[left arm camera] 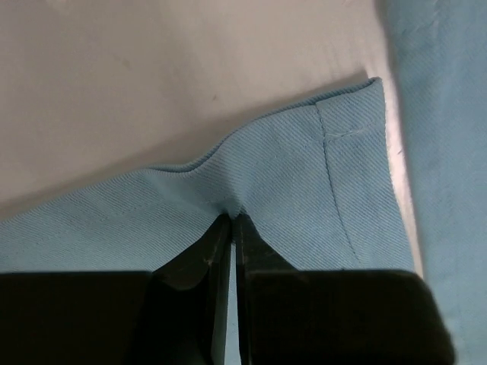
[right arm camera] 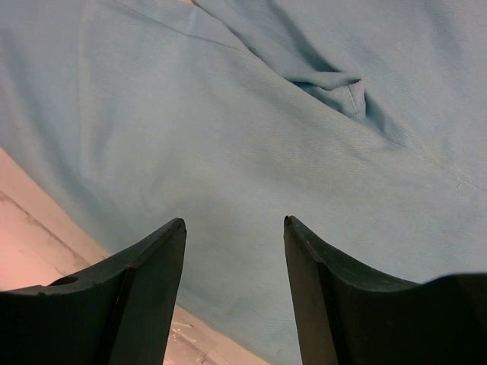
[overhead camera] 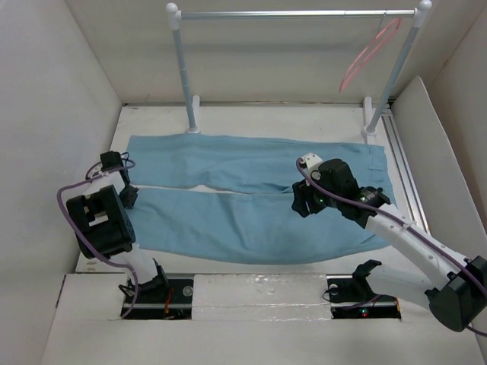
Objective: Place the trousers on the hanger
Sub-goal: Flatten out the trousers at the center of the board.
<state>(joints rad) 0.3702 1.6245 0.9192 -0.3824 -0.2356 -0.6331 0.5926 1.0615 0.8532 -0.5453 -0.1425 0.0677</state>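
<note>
While the left gripper (left arm camera: pixel 232 222) pinches the trousers (left arm camera: pixel 293 171), the right gripper (right arm camera: pixel 234 225) gapes.

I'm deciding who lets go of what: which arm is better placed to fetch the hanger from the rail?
Right. The hanger hangs at the rail's right end, on the right arm's side, and its jaws are open and empty. The left arm's jaws are shut on the trousers' hem.

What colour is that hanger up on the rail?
The hanger is pink, clearest in the top external view.
</note>
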